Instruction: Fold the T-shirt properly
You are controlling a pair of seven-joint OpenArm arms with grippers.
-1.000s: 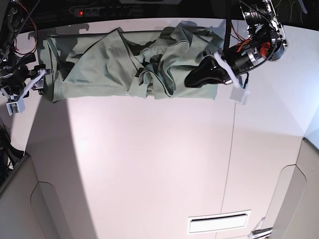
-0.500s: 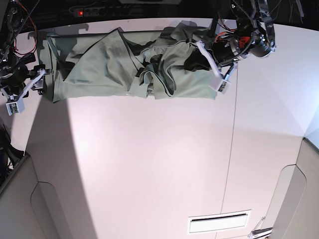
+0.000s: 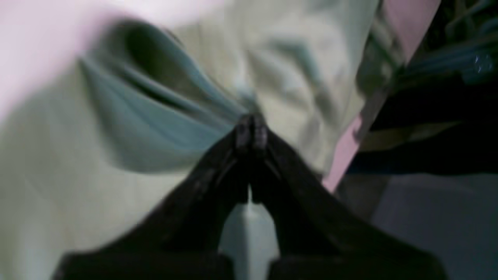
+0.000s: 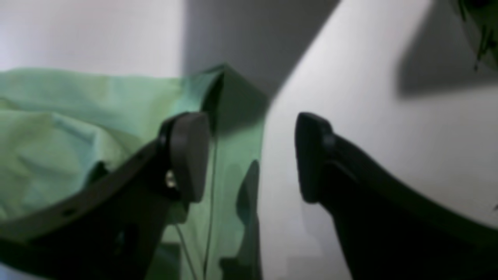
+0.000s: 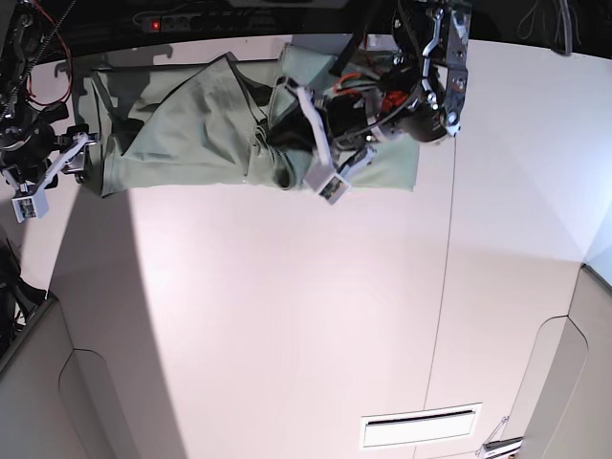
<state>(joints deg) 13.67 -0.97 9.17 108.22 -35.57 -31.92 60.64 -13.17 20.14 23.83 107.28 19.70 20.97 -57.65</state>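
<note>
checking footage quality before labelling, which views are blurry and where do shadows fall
Left wrist view: heavy motion blur, the T-shirt smeared, the left gripper dark, its jaws together. Right wrist view: soft focus, the right gripper blurred up close and open, a shadow crossing the table. Base view: sharp, with a broad shadow down the table's left side and mild wide-angle bending at the edges.

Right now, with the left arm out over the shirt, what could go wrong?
The left gripper looks shut at a fold of the bunched shirt; pulling may drag several layers and worsen the crumple. The right gripper hangs open at the shirt's edge, holding nothing, so that end could slide. The shirt lies along the table's far edge and might slip off.
</note>
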